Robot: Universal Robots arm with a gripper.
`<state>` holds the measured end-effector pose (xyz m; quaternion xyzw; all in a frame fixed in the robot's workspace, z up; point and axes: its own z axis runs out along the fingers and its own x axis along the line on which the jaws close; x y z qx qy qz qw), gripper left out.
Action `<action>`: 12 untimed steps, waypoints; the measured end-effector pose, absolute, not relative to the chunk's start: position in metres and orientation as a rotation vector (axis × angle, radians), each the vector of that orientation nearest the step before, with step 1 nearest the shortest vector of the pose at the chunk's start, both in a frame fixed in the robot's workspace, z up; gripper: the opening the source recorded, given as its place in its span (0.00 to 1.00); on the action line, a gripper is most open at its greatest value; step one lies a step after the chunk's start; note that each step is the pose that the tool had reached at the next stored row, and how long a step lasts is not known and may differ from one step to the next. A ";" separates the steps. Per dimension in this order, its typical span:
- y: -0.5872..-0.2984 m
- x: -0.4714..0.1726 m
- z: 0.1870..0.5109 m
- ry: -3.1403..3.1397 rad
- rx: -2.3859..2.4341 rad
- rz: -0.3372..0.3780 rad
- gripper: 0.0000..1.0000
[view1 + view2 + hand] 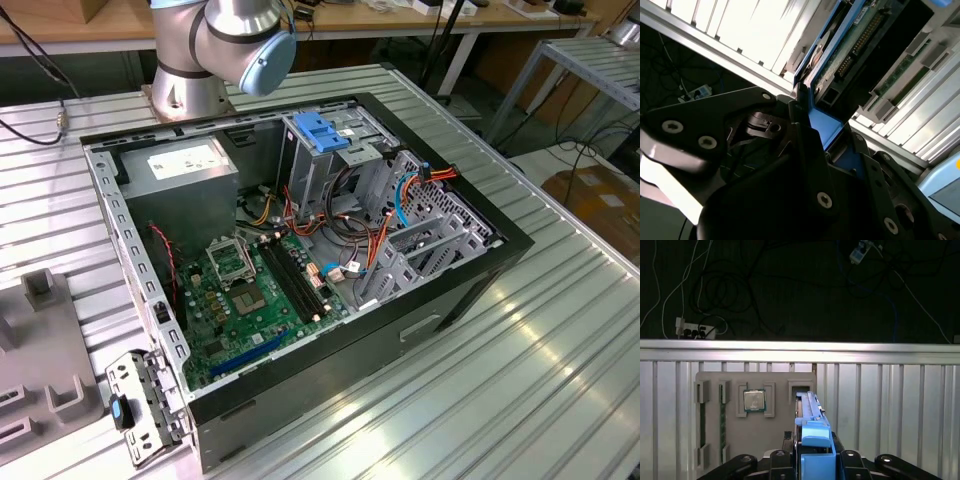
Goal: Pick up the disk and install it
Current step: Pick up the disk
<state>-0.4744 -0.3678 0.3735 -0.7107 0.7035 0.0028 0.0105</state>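
You've got the gripper point(816, 462) pinched on the disk point(808, 410) by its blue rails point(816, 440), standing on edge at the grey tray point(755, 440) just beside the tray's processor chip point(754, 400), so I'd lift straight off the tray, no twisting, or a rail could snag.

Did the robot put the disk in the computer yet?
Not yet. Grabbing looks done: the black gripper has its jaws shut on the flat silver disk with blue plastic rails. It is at the grey parts tray; whether it hangs clear of it, I can't tell. Installing is left: the disk isn't inside the open black computer case.
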 end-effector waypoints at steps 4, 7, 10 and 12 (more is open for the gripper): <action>-0.368 -0.474 0.377 2.194 -2.216 0.013 0.37; -0.368 -0.474 0.379 2.193 -2.216 0.014 0.37; -0.368 -0.474 0.381 2.193 -2.216 0.014 0.37; -0.368 -0.474 0.383 2.193 -2.216 0.015 0.37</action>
